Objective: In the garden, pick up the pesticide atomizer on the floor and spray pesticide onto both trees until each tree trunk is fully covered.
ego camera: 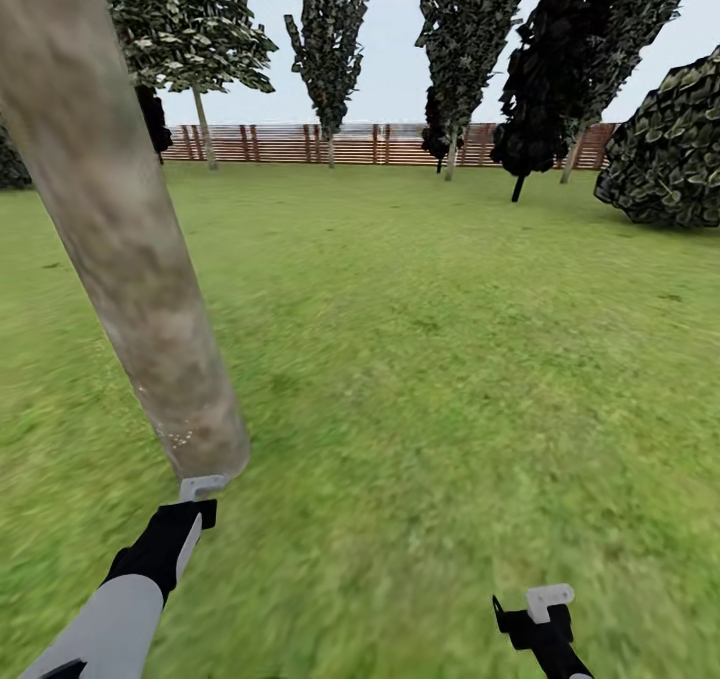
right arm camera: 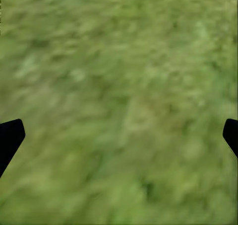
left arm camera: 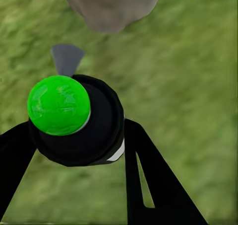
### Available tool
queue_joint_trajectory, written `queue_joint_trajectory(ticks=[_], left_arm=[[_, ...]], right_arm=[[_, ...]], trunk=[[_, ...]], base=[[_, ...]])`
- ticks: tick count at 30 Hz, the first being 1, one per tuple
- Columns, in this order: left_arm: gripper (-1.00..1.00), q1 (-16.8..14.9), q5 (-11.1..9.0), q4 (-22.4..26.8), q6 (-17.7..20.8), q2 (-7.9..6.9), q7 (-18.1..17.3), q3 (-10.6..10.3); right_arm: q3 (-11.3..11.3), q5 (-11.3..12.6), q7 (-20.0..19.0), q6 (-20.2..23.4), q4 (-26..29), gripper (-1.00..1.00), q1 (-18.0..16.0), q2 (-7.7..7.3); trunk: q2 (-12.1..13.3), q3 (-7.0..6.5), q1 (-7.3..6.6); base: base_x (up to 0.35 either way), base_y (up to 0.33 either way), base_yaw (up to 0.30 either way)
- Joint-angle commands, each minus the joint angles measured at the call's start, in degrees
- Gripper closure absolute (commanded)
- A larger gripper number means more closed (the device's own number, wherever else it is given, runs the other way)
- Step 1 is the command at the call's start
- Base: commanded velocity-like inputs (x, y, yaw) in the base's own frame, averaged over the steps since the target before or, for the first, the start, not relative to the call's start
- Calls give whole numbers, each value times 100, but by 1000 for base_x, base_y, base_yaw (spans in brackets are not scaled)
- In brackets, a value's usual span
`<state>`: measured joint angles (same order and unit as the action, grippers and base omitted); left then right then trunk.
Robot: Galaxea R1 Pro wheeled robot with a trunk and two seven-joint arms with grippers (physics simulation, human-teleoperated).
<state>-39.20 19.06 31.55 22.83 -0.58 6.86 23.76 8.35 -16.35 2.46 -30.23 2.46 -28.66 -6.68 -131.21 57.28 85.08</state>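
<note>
**Head view: atomizer held at the foot of the trunk**

Head view shows the left arm reaching forward to the base of a thick, pale grey-brown tree trunk [ego camera: 120, 259], which leans across the picture's left side. A small pale grey bracket on the left wrist sits just at the trunk's foot, where a few whitish pesticide specks [ego camera: 180, 439] dot the bark; they are too fine to count.

Left wrist view shows the left gripper [left arm camera: 79, 150] with its black fingers [left arm camera: 148, 180] clamped on the pesticide atomizer [left arm camera: 79, 120], a black round body with a bright green cap, its grey nozzle pointing at the trunk's base. No label or writing can be read on it.

The right gripper [right arm camera: 119, 135] hangs over the grass floor [right arm camera: 119, 76], its two fingertips spread wide at either edge of the right wrist view, nothing between them.

Farther off stand other trees [ego camera: 190, 29], dark conifers [ego camera: 545, 89], a round bush [ego camera: 670, 149] and a brown slatted fence [ego camera: 350, 144].
</note>
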Motion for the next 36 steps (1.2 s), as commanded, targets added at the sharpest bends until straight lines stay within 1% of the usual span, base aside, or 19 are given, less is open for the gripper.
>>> queue_joint_trajectory(ticks=[1,8,16,20,24,26,28,30,31,32,33,34,35,36], left_arm=[[100,0,2,0,1,1,0,0],[100,-2,10,0,2,-3,0,0],[100,-2,11,0,2,-4,0,-3],[100,0,5,0,2,-4,0,-2],[100,-2,2,31,-3,-9,-3,8],[100,-13,9,82,4,-26,-14,-22],[100,-63,31,147,44,-77,-44,-55],[100,-88,28,167,66,-174,-77,-63],[100,-108,28,172,69,-196,-82,-63],[100,-199,32,174,77,-187,-85,-68],[100,-349,30,168,157,-172,-93,-71],[100,-487,30,168,372,-175,-160,-72],[100,-583,34,167,548,-205,-318,-84],[100,-620,43,175,608,-248,-483,-92]], right_arm=[[0,0,0,0,0,-100,0,0],[0,0,-3,0,0,-100,0,0],[0,0,-3,0,0,-100,-1,0],[0,0,-1,0,0,-100,-1,-2],[0,0,0,0,7,-100,-2,-8],[0,0,0,0,8,-100,-2,-9],[0,1,0,0,9,-100,0,-9],[0,0,0,0,9,-100,0,-9],[0,0,1,0,9,-100,0,-9],[0,0,5,0,9,-100,0,-9],[0,0,7,0,9,-100,0,-9],[0,0,8,0,5,-100,0,-9],[0,0,8,0,5,-100,-1,-13],[0,2,11,0,7,-100,-2,-15]], trunk=[[0,0,0],[0,0,0],[0,0,0],[0,0,0],[0,0,0],[0,0,0],[0,0,0],[0,0,0],[0,0,0],[0,0,0],[0,0,0],[0,0,0],[0,0,0],[0,0,0]], base=[[0,-272,273],[33,-271,267],[203,-213,21],[99,-249,22],[9,-197,200],[2,-49,263],[0,-12,274],[0,-2,277],[0,-1,254],[0,0,154],[0,0,63],[0,0,26],[0,0,11],[0,0,5]])
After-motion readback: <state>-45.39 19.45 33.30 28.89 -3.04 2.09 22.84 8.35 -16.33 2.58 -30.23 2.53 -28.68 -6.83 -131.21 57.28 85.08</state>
